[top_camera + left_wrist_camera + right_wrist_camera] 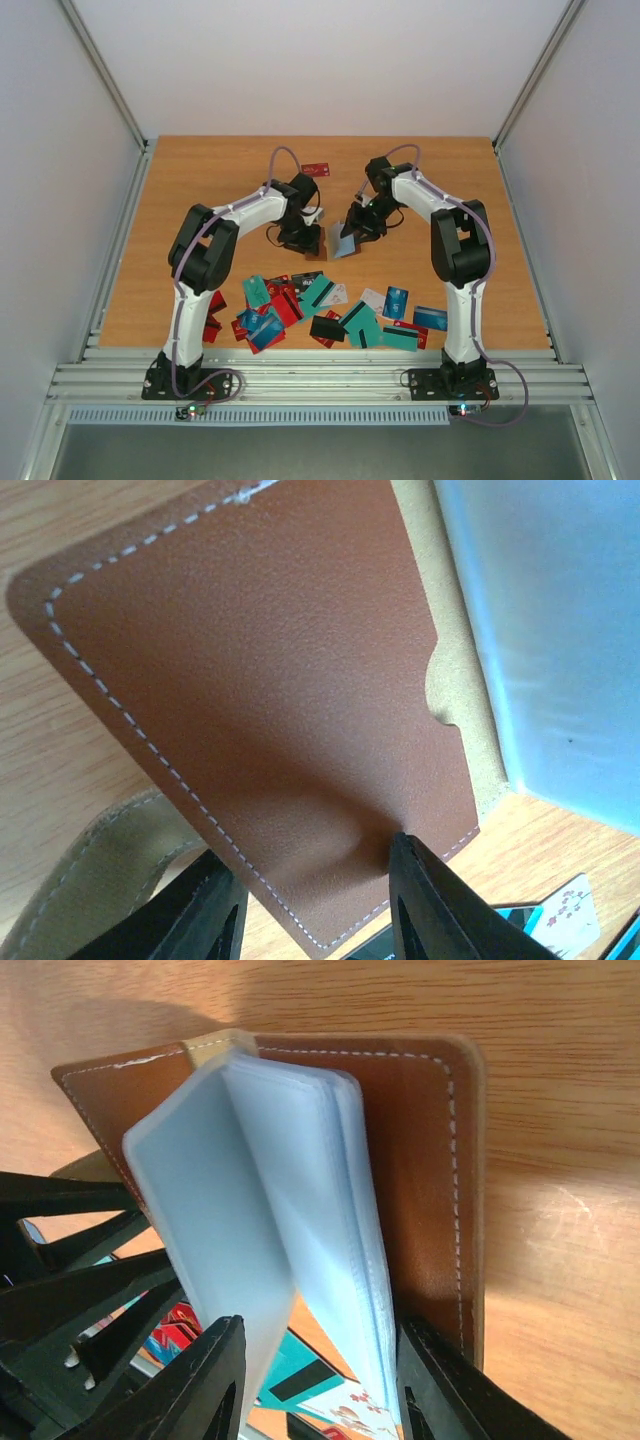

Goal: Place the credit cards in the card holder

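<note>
The card holder (318, 240) is a brown stitched wallet standing open mid-table, with pale blue plastic sleeves (345, 246) fanned out of it. My left gripper (303, 237) stands part open at its brown cover (260, 680): one fingertip (410, 855) dents the leather and the other finger lies behind the stitched edge. My right gripper (320, 1325) stands open astride the sleeves (280, 1190), one loose sheet by its left finger and the stack by its right finger, beside the cover (420, 1160). The credit cards (330, 310) lie scattered nearer the arm bases; a teal striped one (300, 1375) shows below the sleeves.
A lone red card (315, 169) lies at the far side of the table behind the left arm. A white flowered card (565, 915) lies close under the wallet. The left arm's black fingers (70, 1260) crowd the left of the right wrist view.
</note>
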Available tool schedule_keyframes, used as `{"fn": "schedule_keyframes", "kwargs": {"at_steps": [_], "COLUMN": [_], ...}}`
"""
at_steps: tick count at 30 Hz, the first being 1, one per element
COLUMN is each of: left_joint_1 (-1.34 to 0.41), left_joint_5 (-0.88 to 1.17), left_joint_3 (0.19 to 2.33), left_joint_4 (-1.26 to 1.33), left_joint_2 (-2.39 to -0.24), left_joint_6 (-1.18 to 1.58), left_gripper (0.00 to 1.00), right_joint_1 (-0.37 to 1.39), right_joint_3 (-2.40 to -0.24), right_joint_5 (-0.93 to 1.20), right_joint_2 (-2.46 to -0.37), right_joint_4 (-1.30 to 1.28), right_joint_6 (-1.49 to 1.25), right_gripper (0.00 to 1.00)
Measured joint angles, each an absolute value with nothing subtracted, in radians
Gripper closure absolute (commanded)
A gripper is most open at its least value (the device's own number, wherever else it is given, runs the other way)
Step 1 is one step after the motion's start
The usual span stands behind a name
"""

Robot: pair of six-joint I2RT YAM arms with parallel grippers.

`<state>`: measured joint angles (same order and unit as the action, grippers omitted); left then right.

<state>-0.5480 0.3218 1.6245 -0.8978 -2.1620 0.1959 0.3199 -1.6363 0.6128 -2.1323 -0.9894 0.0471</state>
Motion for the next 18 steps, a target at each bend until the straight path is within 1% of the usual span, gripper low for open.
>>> {"fn": "schedule_keyframes", "kwargs": {"at_steps": [6,13,18], "left_joint_1": [-0.551,-0.551,-0.552], "left_joint_5": [0.333,0.364,0.379], "left_joint_3": [1.616,1.598,1.587], "left_joint_4": [-0.891,-0.869,-0.858], "left_joint_2": [-2.157,-2.150,-2.146], "left_joint_6": [0.205,0.215,0.223], "left_gripper": [0.59,0.59,0.59], "right_joint_1": [0.356,0.372,0.372], "right_joint_3": [-1.711,-1.726,-1.776], "right_joint_5": [0.548,0.477,0.445], "right_joint_2": [-2.146,-2.154,-2.185], "right_joint_4": [-1.088,-1.187,-1.247], "right_joint_6": [0.091,0.136,0.171], "right_gripper": [0.53,0.46,0.45]}}
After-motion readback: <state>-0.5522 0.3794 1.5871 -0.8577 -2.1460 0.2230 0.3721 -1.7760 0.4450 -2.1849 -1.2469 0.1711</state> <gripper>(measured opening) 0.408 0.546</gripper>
